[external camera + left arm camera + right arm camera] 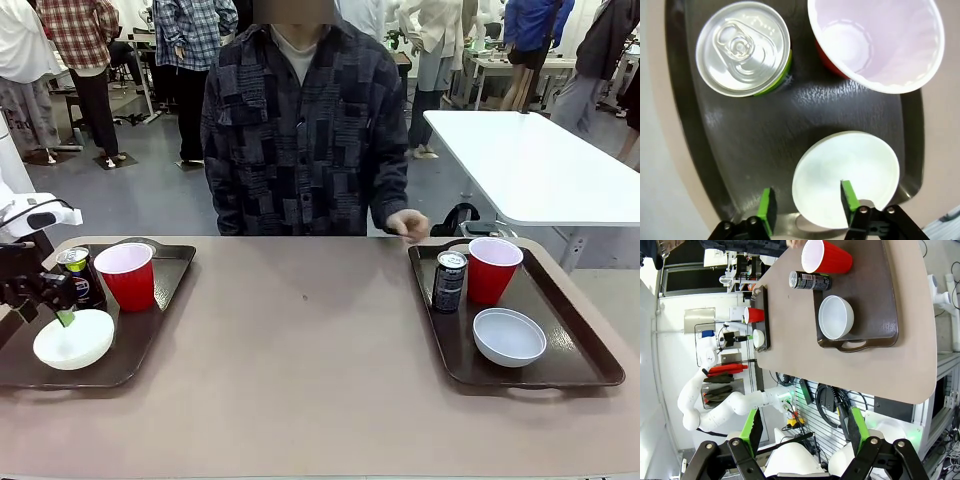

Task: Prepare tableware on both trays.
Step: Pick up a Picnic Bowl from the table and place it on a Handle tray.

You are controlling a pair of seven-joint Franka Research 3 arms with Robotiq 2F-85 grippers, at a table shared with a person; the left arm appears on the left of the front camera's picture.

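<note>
The left tray (160, 300) carries a Pepsi can (78, 277) with a green top edge, a red cup (127, 275) and a white bowl (75, 340). My left gripper (62, 314) hangs over that bowl's near rim. In the left wrist view the gripper (807, 200) is open, its green pads (767, 204) standing apart on either side of the bowl (845, 175) rim, with the can (742, 47) and cup (877, 42) beyond. The right tray (575, 345) holds a black can (449, 281), a red cup (493, 268) and a white bowl (509, 336). My right gripper (804, 430) is open and empty, well back from the table.
A person stands at the far side, one hand (408, 225) hovering just beyond the right tray's far corner. The tan tabletop (310, 340) lies bare between the trays. A white table (540, 165) stands behind on the right.
</note>
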